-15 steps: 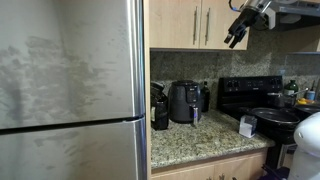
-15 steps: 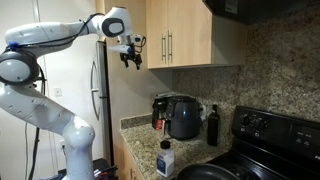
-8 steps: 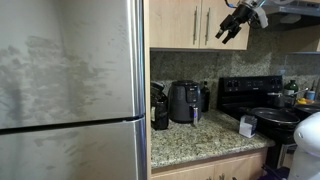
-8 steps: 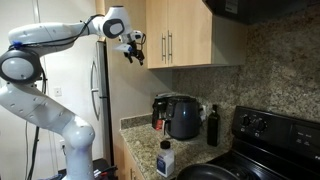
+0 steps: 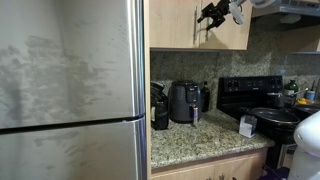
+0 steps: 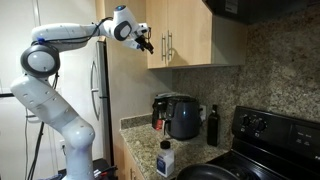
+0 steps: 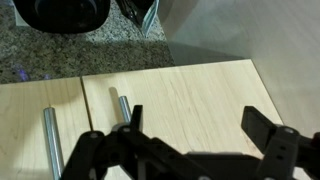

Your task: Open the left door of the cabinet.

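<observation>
While the tool (image 7: 193, 118) hangs spread wide, gripping nothing, before the left door (image 7: 190, 95), the door's slim bar handle (image 7: 123, 105) sits off-centre, right beside one finger (image 7: 135, 122)!

Door's shut, flush on the cabinet (image 5: 170, 25) above the worktop's (image 7: 50, 55) back edge, over the end by the refrigerator (image 5: 70, 80). Handle runs straight up and down; the open jaws lie along that back edge, so they cross the bar. Nice line-up! But in the upside-down wrist view the bar isn't mid-gap: it lies towards the cabinet's centre seam, so I'd say the tool wants a slide along the back edge, away from the refrigerator end, then in. How much air is left to the door face, I can't tell.
</observation>
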Motion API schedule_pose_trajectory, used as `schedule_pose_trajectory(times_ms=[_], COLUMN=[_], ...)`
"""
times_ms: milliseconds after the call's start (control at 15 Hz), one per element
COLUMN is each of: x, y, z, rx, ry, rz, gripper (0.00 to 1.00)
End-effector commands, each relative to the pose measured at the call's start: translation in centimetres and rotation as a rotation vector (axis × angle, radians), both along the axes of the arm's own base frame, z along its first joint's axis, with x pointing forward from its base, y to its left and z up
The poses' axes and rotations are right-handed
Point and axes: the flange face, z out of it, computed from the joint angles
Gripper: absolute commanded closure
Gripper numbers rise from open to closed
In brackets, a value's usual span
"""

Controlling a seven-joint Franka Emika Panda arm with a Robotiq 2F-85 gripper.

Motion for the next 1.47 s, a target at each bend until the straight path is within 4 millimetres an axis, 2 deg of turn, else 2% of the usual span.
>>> schedule_pose_trajectory(times_ms=[0,200,533,667,800,867,933,1067,1267,1400], x=[1.4,5.0,10.3,11.7,11.7,11.7,11.8,11.7,11.7,11.6], y=[-0.2,-0.8,0.0,0.0,0.3,0.5,0.5,0.4,0.1,0.1], z=[-0.2,0.7,-0.3,-0.2,0.1,-0.1,-0.2,-0.1,-0.4,-1.5], rx=[-0.023,0.041,0.067,0.061,0.057,0.053,0.05,0.036,0.023,0.007], ry=[-0.045,-0.127,-0.143,-0.168,-0.163,-0.155,-0.151,-0.145,-0.133,-0.122], rz=[-0.045,-0.102,-0.119,-0.125,-0.109,-0.101,-0.095,-0.089,-0.079,-0.069], gripper=[0.0,0.0,0.0,0.0,0.0,0.25,0.26,0.38,0.61,0.74])
